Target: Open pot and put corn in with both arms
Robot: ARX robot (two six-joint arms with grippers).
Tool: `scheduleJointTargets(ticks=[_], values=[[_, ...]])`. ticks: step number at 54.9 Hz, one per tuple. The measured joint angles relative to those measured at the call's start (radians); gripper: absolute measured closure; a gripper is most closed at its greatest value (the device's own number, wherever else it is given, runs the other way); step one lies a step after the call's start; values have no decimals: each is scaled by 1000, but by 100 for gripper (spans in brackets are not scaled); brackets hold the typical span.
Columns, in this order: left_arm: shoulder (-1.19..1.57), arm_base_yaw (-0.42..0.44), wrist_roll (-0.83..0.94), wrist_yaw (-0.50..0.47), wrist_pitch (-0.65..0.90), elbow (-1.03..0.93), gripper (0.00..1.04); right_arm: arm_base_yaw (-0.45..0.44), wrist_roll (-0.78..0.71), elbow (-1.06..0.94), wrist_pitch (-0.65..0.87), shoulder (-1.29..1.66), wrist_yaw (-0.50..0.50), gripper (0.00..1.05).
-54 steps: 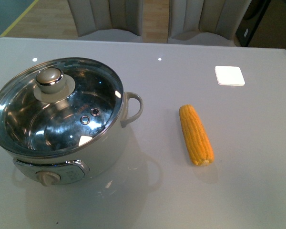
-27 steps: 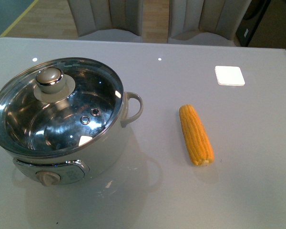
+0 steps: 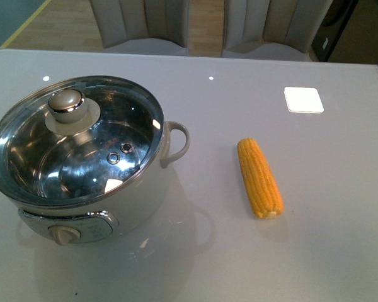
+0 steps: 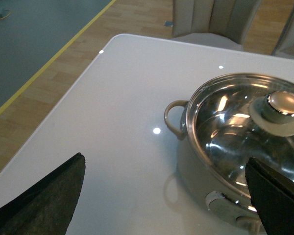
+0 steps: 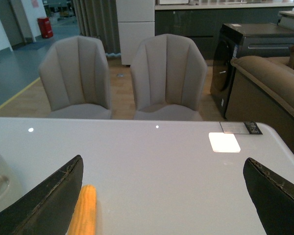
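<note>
Bright overhead light; soft shadows, glints on pot point(image 3: 75, 154) and glossy table point(image 3: 340, 245).

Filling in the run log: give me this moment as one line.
lid on pot | corn on table, right of pot | left gripper open, empty | right gripper open, empty

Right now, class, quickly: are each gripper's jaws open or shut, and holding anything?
Left gripper: open, holding nothing.
Right gripper: open, holding nothing.

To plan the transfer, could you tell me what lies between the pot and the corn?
Nothing: in the front view, the stretch of table between the pot and the corn is bare.
</note>
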Motion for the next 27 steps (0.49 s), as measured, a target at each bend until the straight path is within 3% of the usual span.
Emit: scheduleJointTargets(ticks=[11, 27], values=[[368, 17, 19, 58, 344, 68, 7, 0, 0, 0, 0, 0, 0, 9], [1052, -102, 48, 68, 925, 262, 7, 0, 0, 0, 0, 0, 0, 9]])
